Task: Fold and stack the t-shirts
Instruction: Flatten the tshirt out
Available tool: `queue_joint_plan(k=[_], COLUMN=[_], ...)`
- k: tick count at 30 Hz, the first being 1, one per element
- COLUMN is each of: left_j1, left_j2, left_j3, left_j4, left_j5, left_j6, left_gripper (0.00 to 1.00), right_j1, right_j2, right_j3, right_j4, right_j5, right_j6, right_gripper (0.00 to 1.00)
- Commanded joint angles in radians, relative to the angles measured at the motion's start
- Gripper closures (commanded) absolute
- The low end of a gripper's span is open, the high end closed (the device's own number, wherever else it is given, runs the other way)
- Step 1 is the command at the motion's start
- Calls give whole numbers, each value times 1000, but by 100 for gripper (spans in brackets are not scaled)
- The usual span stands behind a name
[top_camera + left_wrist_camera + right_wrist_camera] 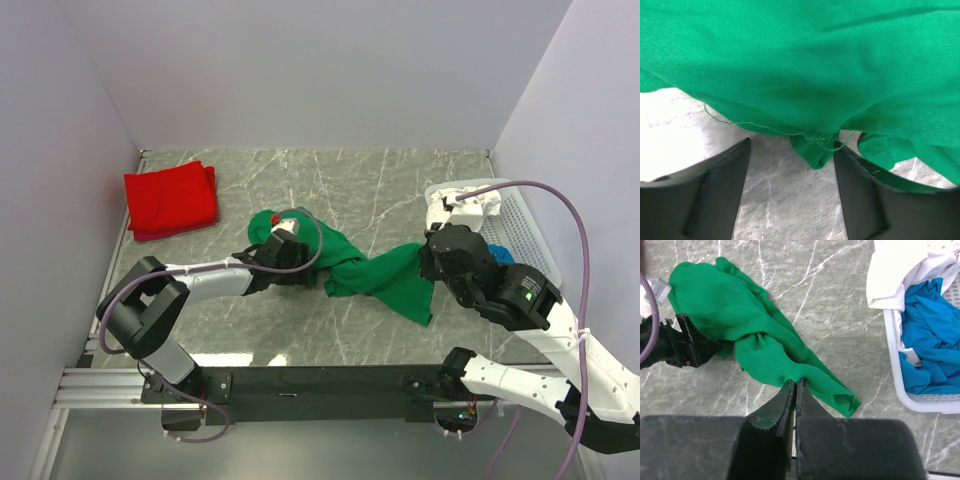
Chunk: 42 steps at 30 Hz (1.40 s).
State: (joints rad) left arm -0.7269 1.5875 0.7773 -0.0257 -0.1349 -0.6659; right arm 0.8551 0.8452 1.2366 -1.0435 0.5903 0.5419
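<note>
Basket (920, 402) (blue shirt (932, 335) inside) near crumpled green shirt (760, 347)

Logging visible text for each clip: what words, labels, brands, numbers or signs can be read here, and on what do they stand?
None can be read.
The small white patch beside the green t-shirt bears grey marks, too blurred to read.
No print shows on the red t-shirt or the basket.

Four t-shirts: green (385, 275), red (170, 200), blue (935, 335), white (890, 280); one basket (927, 402).
</note>
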Motion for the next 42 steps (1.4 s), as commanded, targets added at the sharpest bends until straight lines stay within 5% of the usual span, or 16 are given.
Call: queue_joint_plan(k=[1, 5, 7, 8, 9, 14, 21, 28, 42], left_j1=[-9, -9, -9, -9, -9, 1, 93, 245, 264], left_j2=[12, 38, 46, 45, 45, -75, -352, -480, -526], left_j3=[37, 51, 54, 57, 57, 138, 243, 228, 226], left_j4=[18, 44, 53, 53, 41, -121, -318, -411, -434], left_j5=[-15, -22, -26, -32, -43, -251, -371, -394, -403], left_j6=[14, 26, 29, 29, 29, 77, 130, 135, 129], left_gripper=[32, 47, 71, 96, 100, 100, 100, 100, 100], right_j1=[4, 2, 4, 4, 4, 5, 54, 258, 370], right_j2=[-12, -8, -6, -8, -8, -2, 32, 161, 301], right_j3=[0, -9, -20, -25, -29, -109, -368, -511, -525], right_j4=[33, 43, 45, 51, 54, 106, 272, 410, 471], right_j5=[19, 8, 5, 2, -1, -90, -299, -379, -523], right_j6=[3, 3, 4, 3, 1, 1, 98, 208, 176], right_gripper=[100, 100, 100, 100, 100, 100, 100, 100, 97])
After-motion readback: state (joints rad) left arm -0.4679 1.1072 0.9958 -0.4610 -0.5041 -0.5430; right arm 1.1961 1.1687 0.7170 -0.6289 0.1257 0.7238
